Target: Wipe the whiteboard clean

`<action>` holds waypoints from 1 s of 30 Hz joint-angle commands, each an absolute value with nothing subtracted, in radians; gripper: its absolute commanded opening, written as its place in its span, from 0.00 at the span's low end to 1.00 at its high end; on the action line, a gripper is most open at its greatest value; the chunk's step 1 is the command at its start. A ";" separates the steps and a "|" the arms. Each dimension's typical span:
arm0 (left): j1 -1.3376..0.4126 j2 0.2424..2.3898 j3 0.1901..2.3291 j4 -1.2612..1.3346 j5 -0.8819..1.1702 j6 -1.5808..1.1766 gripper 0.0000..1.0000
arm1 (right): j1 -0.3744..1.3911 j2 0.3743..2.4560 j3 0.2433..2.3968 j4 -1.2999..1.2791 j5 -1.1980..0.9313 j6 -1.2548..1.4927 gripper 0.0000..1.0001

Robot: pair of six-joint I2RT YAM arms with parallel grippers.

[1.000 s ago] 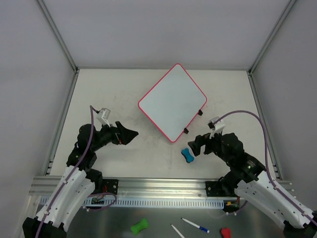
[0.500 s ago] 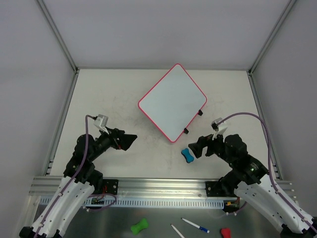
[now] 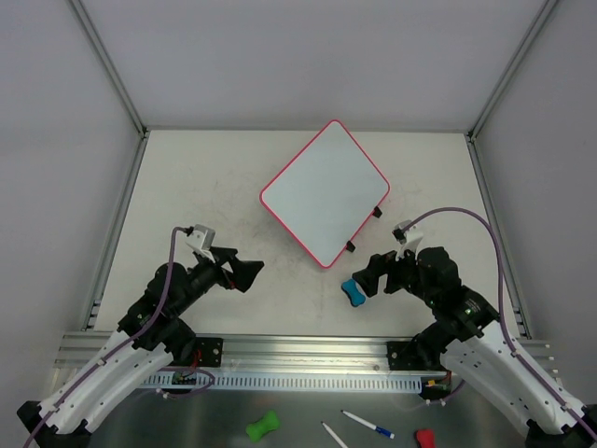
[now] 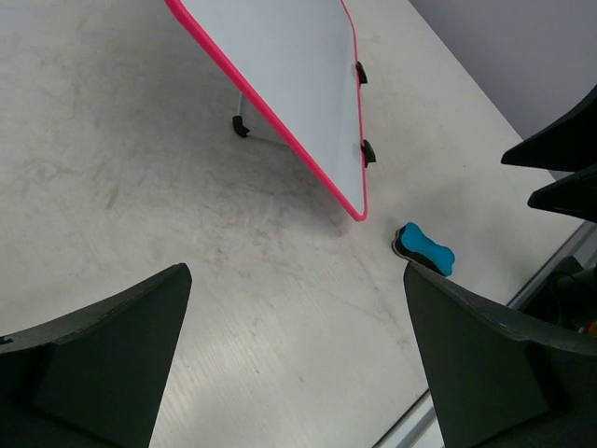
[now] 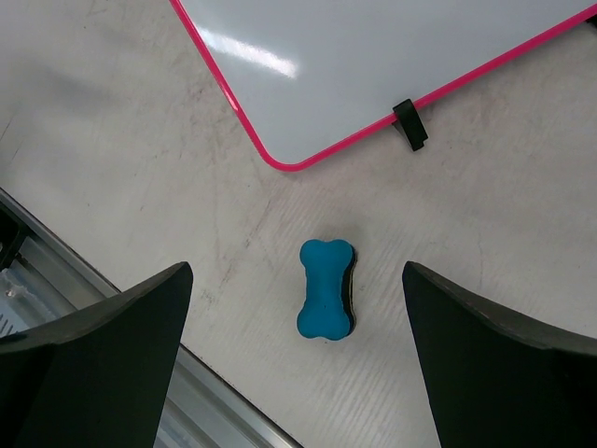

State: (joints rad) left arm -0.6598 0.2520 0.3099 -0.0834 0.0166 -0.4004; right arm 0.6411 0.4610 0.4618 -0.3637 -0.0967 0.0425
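Note:
The whiteboard [image 3: 325,191] is a white square board with a pink-red rim, lying turned like a diamond at the table's middle back, with two black clips [image 3: 364,230] on its near-right edge. Its surface looks free of marks. It also shows in the left wrist view [image 4: 289,75] and the right wrist view [image 5: 392,56]. A blue bone-shaped eraser [image 3: 353,293] lies on the table just below the board's near corner. My right gripper [image 3: 366,277] is open and empty above the eraser [image 5: 326,287]. My left gripper [image 3: 247,273] is open and empty over bare table, left of the eraser [image 4: 426,249].
An aluminium rail [image 3: 298,350] runs along the table's near edge. Below it lie a green eraser [image 3: 262,426], two pens [image 3: 367,424] and a red object [image 3: 424,437]. Grey walls and frame posts close in the left, right and back.
My left gripper has drawn back toward the near edge. My right gripper has barely shifted. The board and the blue eraser have not moved.

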 commanded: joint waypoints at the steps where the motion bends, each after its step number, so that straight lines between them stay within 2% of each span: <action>1: -0.713 0.230 0.282 -0.069 -0.119 -0.335 0.99 | 0.629 0.466 0.505 -0.347 -0.140 0.040 0.99; 5: -0.761 0.215 0.256 -0.058 -0.166 -0.311 0.99 | 0.626 0.439 0.489 -0.342 -0.109 0.015 0.99; 30: -0.762 0.235 0.253 -0.051 -0.170 -0.319 0.99 | 0.627 0.399 0.476 -0.347 -0.106 -0.021 0.99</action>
